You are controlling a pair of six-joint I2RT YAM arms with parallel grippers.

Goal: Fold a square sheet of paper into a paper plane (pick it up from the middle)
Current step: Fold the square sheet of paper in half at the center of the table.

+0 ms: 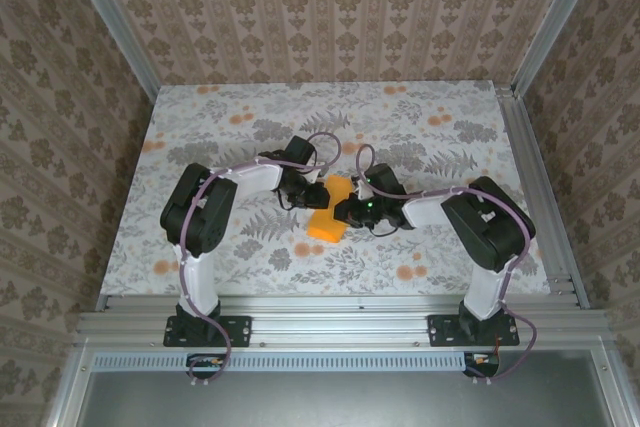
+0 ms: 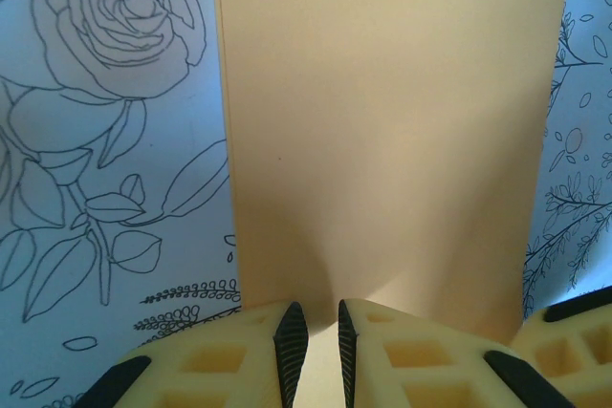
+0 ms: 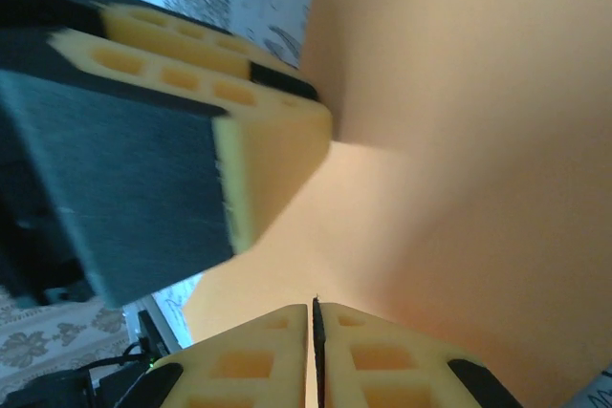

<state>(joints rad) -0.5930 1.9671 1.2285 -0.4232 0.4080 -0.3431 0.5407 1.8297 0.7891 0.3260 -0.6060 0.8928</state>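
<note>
Fingers of the right gripper [image 3: 316, 311] were pressed tight on the folded orange paper [image 1: 325, 225]. The left gripper [image 2: 316, 317] was close to it too, fingers partly open.

The square sheet of paper [image 1: 331, 210] is thin, smooth, matt orange paper that buckles softly where it bends. The left tool [image 2: 316, 317] and the right tool [image 3: 315, 312] have fingers of pale yellow matt plastic, moulded with hollow cells, and black ribbed pads [image 2: 290, 351] that look like rubber. The bench [image 1: 450, 147] wears a matt printed floral covering, the rail [image 1: 340, 305] along its near edge is bare brushed metal, and the arms [image 1: 200, 212] have smooth, slightly glossy black and white plastic shells.
</note>
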